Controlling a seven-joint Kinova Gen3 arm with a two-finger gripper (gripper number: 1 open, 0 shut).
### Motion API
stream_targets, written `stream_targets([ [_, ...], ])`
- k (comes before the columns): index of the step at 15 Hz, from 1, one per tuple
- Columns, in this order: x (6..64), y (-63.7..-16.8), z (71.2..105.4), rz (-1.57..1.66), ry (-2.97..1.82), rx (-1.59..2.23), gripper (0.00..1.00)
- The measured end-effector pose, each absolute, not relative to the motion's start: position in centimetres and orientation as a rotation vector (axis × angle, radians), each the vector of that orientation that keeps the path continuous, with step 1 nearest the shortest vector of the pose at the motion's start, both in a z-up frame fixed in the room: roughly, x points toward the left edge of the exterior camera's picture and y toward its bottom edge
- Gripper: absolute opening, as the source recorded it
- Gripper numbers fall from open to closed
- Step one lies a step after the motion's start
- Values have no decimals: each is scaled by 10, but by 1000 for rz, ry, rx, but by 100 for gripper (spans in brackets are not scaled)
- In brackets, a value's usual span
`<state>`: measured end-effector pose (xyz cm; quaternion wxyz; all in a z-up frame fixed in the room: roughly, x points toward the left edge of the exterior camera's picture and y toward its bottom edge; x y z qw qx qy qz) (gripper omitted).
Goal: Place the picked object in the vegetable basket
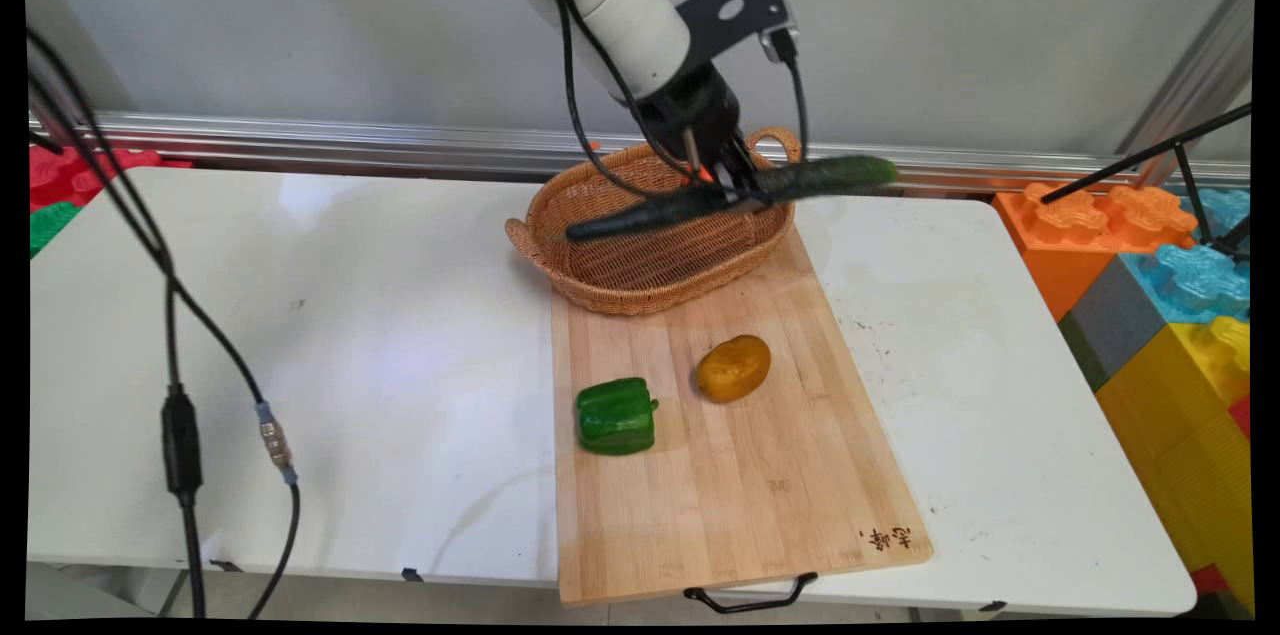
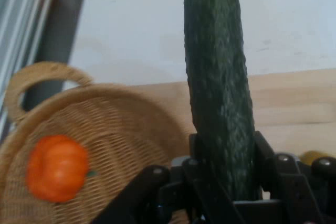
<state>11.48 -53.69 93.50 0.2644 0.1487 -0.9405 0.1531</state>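
My gripper [image 1: 735,187] is shut on a long dark green cucumber [image 1: 730,197], holding it level in the air above the right part of a wicker basket [image 1: 600,265]. In the hand view the cucumber [image 2: 218,93] runs up from between the fingers [image 2: 265,153], over the basket's rim [image 2: 110,95] and the cutting board. An orange tomato [image 2: 56,167] lies inside the basket; in the main view only a sliver of it shows behind the gripper.
The wooden cutting board [image 1: 730,475] lies in front of the basket, carrying a green bell pepper [image 1: 615,416] and a yellow-brown potato [image 1: 733,368]. Big coloured toy blocks [image 1: 1170,315] stand off the table's right edge. Black cables [image 1: 180,415] hang at the left.
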Motion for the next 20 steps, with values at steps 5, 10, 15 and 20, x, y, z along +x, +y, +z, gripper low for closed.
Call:
stream_targets([
  [5, 150, -601, 893, 452, -2587, 453, 0],
  [10, 169, -634, 850, 451, -2611, 470, 0],
  [15, 172, -647, 824, 444, -2624, 442, 100],
  [20, 166, -643, 820, 443, -2615, 416, 100],
])
